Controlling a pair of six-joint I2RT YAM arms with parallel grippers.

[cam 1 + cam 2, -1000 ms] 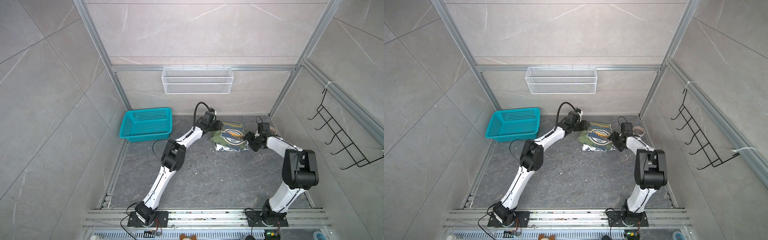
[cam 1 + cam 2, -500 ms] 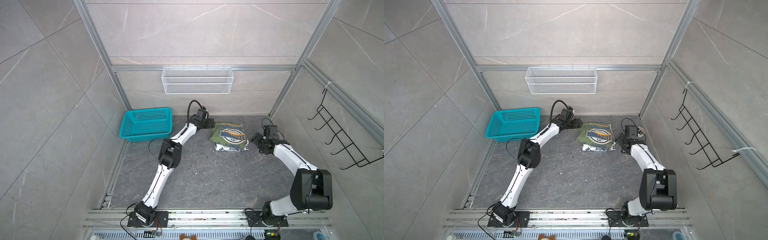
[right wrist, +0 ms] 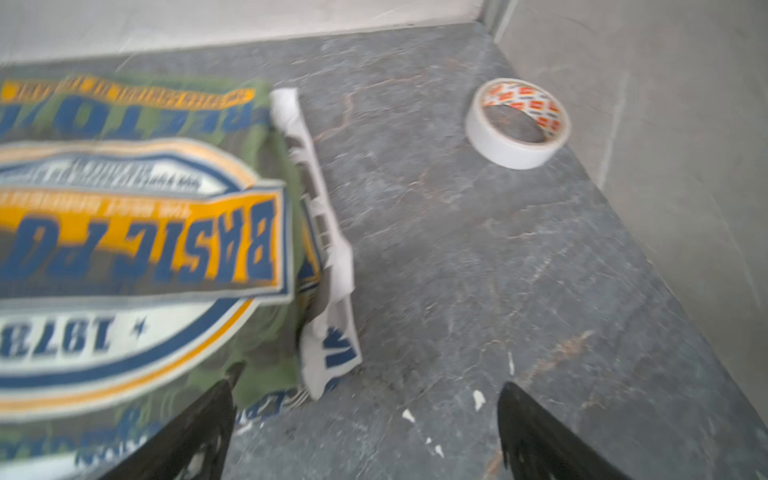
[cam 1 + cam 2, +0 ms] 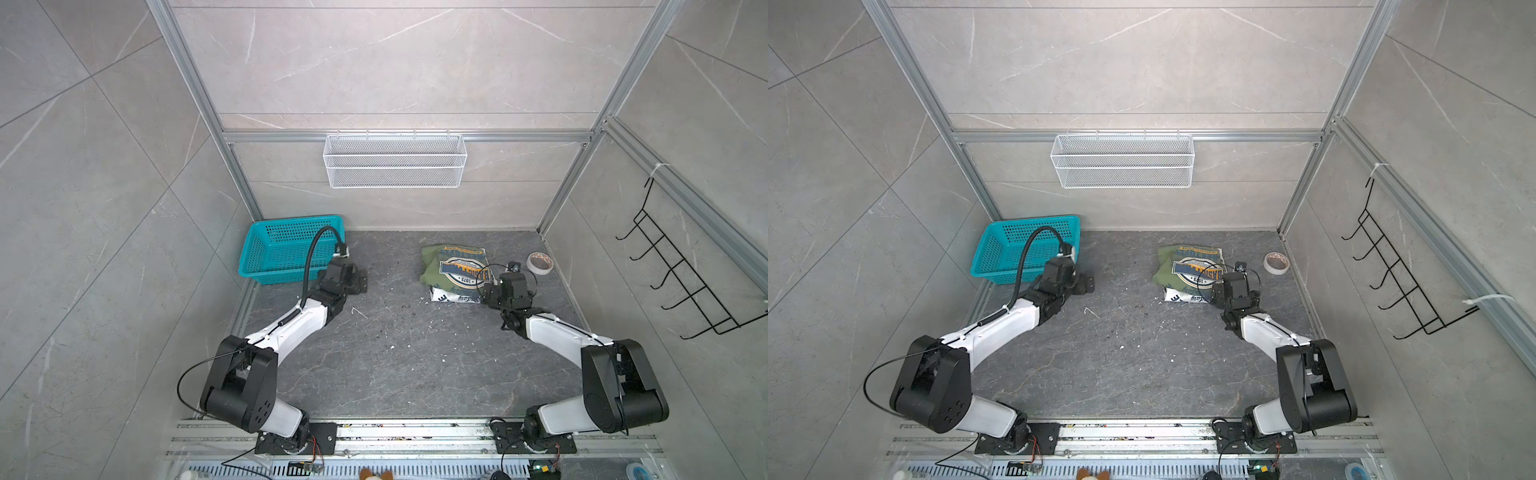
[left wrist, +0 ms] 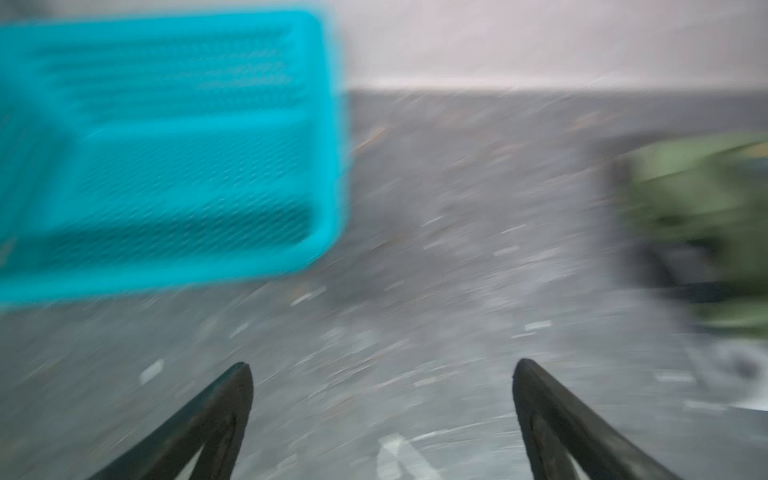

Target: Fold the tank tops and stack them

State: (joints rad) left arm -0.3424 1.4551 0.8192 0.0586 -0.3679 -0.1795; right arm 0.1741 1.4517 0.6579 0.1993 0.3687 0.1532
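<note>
On the far right part of the tabletop (image 4: 395,357), the olive green tank top (image 4: 449,270) lies folded on top of the white tank top (image 4: 455,296), badge print facing up. White cloth shows along the stack's near edge and along the edge facing the tape roll (image 4: 540,263), which lies close by on the tabletop. The right gripper (image 3: 370,376) is at the stack's near right corner, jaws fully apart and gripping nothing. One finger sits over the olive cloth; contact cannot be determined. The left gripper (image 5: 382,365) is well apart from the stack, just beside the teal basket (image 4: 297,220), jaws fully apart and empty. Its wrist view is motion-blurred.
</note>
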